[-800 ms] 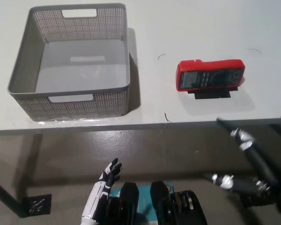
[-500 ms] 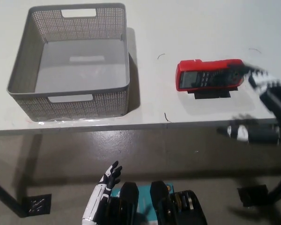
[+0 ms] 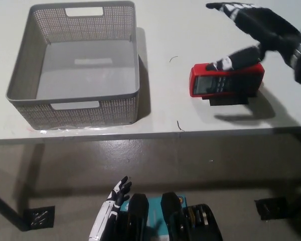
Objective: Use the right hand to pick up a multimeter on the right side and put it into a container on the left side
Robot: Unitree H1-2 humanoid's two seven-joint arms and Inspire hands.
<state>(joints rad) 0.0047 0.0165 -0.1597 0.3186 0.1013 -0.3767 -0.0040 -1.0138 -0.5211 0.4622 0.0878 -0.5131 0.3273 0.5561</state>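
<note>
The multimeter (image 3: 227, 80) is bright red with a dark grey face. The container (image 3: 74, 65) is grey — its walls full of tiny holes. The bench (image 3: 190, 30) is white. The right hand (image 3: 256, 30) is black, the left hand (image 3: 110, 213) white — black at its tips.

- The black right hand (image 3: 256, 30) hangs over the red multimeter (image 3: 226, 80), fingers spread wide, one fingertip close above the meter's top edge.
- The multimeter lies on the white desk (image 3: 190, 30), right side.
- An empty grey mesh container (image 3: 75, 110) sits at the left, well apart.
- The white left hand (image 3: 110, 211) rests low, below the desk edge.
</note>
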